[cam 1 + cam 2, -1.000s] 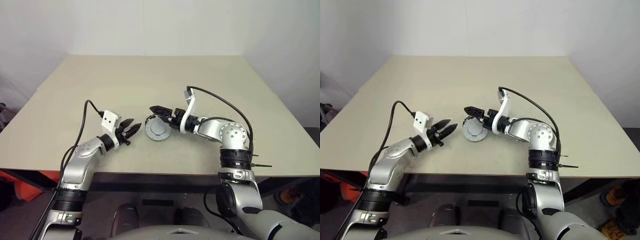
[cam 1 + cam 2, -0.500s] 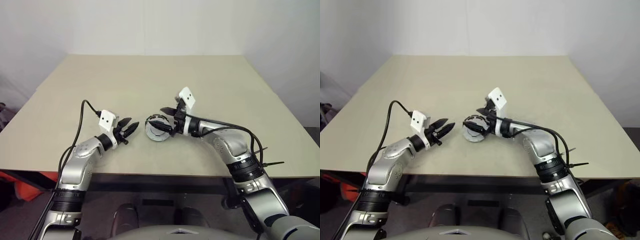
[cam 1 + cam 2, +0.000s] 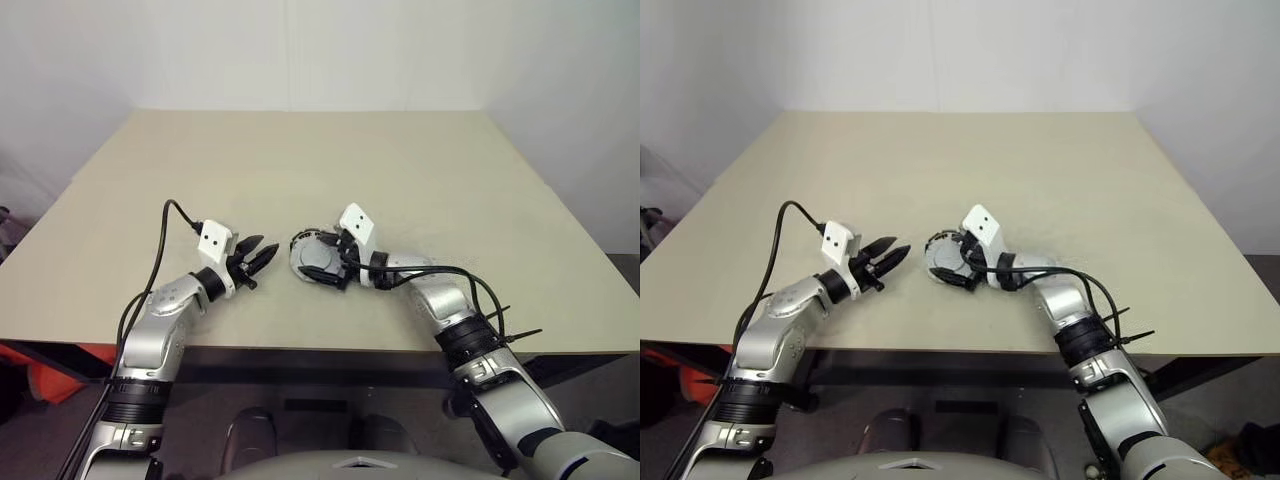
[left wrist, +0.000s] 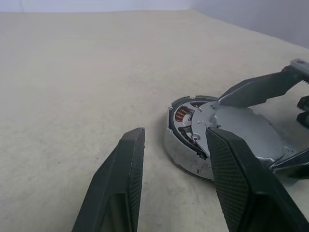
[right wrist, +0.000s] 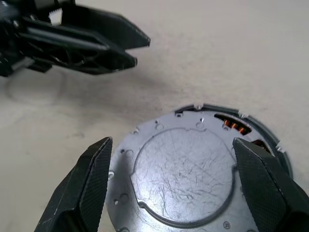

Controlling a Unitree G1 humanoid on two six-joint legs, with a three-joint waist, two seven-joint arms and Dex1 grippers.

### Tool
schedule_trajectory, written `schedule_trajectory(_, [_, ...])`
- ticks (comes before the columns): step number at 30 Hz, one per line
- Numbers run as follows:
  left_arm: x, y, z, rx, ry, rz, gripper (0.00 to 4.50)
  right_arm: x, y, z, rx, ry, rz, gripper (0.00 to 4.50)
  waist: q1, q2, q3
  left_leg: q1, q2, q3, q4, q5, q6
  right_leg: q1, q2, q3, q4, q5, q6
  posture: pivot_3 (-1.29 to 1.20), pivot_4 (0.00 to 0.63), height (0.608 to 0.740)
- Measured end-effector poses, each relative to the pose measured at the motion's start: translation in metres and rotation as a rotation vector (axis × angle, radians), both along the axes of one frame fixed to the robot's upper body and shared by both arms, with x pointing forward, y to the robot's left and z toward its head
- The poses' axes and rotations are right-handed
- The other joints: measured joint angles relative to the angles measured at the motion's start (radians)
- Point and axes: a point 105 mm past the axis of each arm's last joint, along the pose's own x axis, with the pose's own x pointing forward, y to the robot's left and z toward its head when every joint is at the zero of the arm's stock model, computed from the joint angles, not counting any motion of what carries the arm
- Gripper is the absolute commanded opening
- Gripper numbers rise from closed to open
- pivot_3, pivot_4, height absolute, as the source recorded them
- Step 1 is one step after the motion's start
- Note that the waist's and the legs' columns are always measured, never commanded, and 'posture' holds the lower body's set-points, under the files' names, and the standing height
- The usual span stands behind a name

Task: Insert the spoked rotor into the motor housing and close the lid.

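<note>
The motor housing rests on the table between my two grippers. The grey lid lies askew on top of it and leaves a crescent of copper windings uncovered. The spoked rotor is hidden. My right gripper is open wide, one finger on each side of the lid. To the left of the housing, my left gripper hovers partly open, a short gap away, with nothing between its fingers.
The beige table stretches away behind the parts. Its front edge runs just under both forearms. A black cable loops up from my left wrist.
My right hand has rolled over and come down, so its open fingers now straddle the lid instead of reaching past it from above. The left arm has stayed still.
</note>
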Motion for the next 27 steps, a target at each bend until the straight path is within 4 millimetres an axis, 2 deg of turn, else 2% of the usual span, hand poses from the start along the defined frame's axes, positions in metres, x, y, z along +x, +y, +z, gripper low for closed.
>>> schedule_trajectory(5, [-0.001,0.000,-0.001,0.000,0.002,0.000,2.13,0.002,0.000,-0.002,-0.014,-0.024,0.003,4.47,-0.001,0.000,0.000,0.002,0.000,0.000,0.000,0.000,0.000,0.002,0.000,0.000,0.000,-0.002,0.004,0.00,0.000,0.740])
schedule_trajectory(8, [-0.001,0.000,-0.001,0.000,0.002,-0.001,2.13,0.003,0.001,-0.003,-0.012,-0.025,0.001,3.87,-0.001,0.000,0.000,0.004,0.000,0.000,0.000,0.000,0.000,0.004,0.000,0.000,0.000,-0.003,0.005,0.00,0.000,0.740])
schedule_trajectory(10, [-0.001,0.000,-0.001,0.000,0.001,-0.001,2.13,0.005,0.000,-0.003,-0.014,-0.026,-0.007,3.20,-0.001,0.000,0.000,0.005,0.000,0.000,0.000,0.000,0.000,0.005,0.000,0.000,0.000,-0.003,0.005,0.00,0.000,0.740])
schedule_trajectory(20, [-0.001,0.000,0.000,0.000,0.001,-0.002,2.13,0.011,0.001,0.000,0.022,0.002,-0.038,3.17,-0.002,0.000,0.000,0.007,0.000,0.000,0.000,0.000,0.000,0.007,0.000,0.000,0.000,-0.003,0.005,0.00,0.000,0.740])
schedule_trajectory(24, [-0.001,-0.001,0.000,-0.001,0.001,-0.008,2.13,0.023,0.005,0.017,0.121,0.106,-0.100,3.17,-0.004,0.000,0.000,0.008,0.000,0.000,0.000,0.000,0.000,0.007,0.000,0.000,0.000,-0.002,0.004,0.00,0.000,0.740])
schedule_trajectory(27, [-0.002,-0.001,0.000,-0.001,0.001,-0.009,2.13,0.027,0.008,0.025,0.136,0.117,-0.115,3.17,-0.003,0.000,0.000,0.007,0.000,0.000,0.000,0.000,0.000,0.007,0.000,0.000,0.000,-0.001,0.002,0.00,0.000,0.740])
